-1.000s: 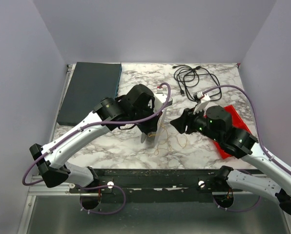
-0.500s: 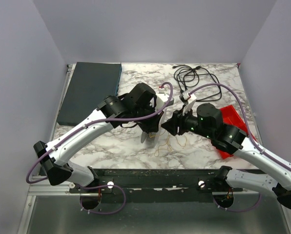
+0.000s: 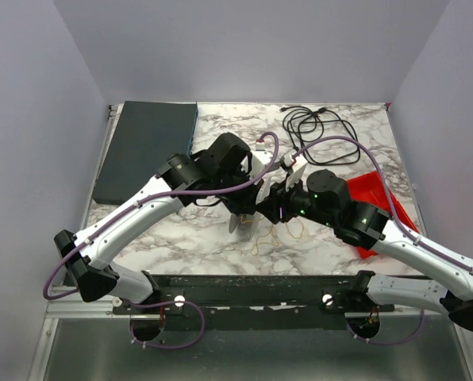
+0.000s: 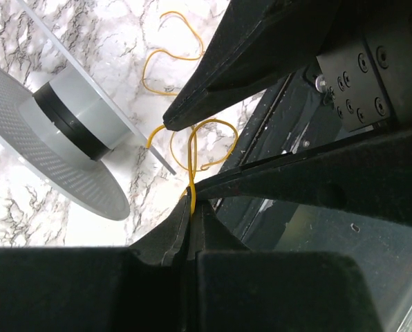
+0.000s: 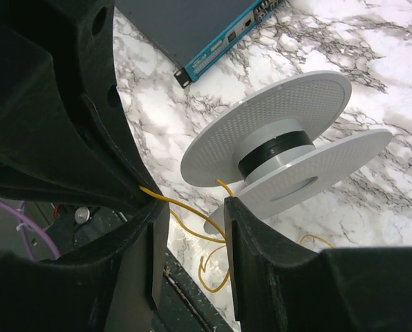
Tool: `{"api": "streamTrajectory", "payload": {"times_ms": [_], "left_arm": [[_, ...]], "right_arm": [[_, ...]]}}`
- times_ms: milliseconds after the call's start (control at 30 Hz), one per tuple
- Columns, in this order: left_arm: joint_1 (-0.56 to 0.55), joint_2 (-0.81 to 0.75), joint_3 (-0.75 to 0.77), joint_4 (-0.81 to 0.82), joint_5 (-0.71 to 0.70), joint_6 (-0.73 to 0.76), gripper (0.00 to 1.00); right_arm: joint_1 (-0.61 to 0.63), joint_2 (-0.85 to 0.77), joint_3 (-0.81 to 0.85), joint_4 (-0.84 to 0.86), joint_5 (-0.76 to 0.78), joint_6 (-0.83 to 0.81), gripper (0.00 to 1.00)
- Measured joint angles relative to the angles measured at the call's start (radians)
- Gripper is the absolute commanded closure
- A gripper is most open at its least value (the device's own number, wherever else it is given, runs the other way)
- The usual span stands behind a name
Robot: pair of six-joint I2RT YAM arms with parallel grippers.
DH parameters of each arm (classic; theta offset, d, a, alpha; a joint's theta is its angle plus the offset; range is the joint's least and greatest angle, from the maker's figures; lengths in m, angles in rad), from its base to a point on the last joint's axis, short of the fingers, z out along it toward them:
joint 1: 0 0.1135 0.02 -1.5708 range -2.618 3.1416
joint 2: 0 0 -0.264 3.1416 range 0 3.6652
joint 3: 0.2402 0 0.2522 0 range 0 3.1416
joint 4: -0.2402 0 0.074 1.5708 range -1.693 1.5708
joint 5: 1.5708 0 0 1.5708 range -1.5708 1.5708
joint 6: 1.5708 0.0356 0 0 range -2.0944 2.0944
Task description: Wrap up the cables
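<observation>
The cables are thin yellow wire; loose loops [image 3: 288, 232] lie on the marble in front of a white spool [image 3: 259, 167]. My left gripper [image 4: 192, 204] is shut on one strand [image 4: 192, 166], just beside the spool [image 4: 68, 131]. In the top view it [image 3: 248, 208] almost touches my right gripper [image 3: 266, 208]. The right gripper [image 5: 195, 232] is open, and the taut strand [image 5: 182, 207] coming out of the left gripper's tips runs across the gap between its fingers. The spool [image 5: 282, 152] lies tilted just beyond them.
A dark flat box [image 3: 145, 151] fills the table's back left, its blue-edged corner [image 5: 192, 34] in the right wrist view. A coiled black cord [image 3: 316, 123] lies at the back right. A red tray [image 3: 383, 198] sits under the right arm. The black front rail [image 3: 244, 290] runs below the loops.
The right arm has swung left until its gripper meets the left gripper by the spool, and its jaws have narrowed a little. The left gripper stays shut on the strand.
</observation>
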Motion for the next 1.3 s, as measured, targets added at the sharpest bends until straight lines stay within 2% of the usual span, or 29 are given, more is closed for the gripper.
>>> {"api": "streamTrajectory", "payload": {"times_ms": [67,433,600,833,967,1300], "left_arm": [[0.007,-0.002,0.000,-0.003,0.000,0.003,1.00],[0.012,-0.029,-0.041,0.055,0.018,0.001,0.99],[0.014,-0.063,-0.098,0.101,0.018,-0.014,1.00],[0.016,-0.118,-0.156,0.146,0.018,-0.032,1.00],[0.022,-0.119,-0.156,0.149,0.029,-0.032,1.00],[0.069,-0.118,-0.131,0.119,0.105,-0.013,1.00]], "right_arm": [[0.011,0.012,0.010,0.000,0.024,0.002,0.60],[0.032,0.032,0.016,0.025,0.083,0.006,0.99],[0.037,0.038,0.020,0.025,0.089,0.008,0.99],[0.038,0.035,0.052,0.021,0.098,0.002,0.76],[0.038,0.035,0.052,0.019,0.106,-0.021,0.67],[0.039,0.003,0.033,0.021,0.112,-0.085,0.63]]}}
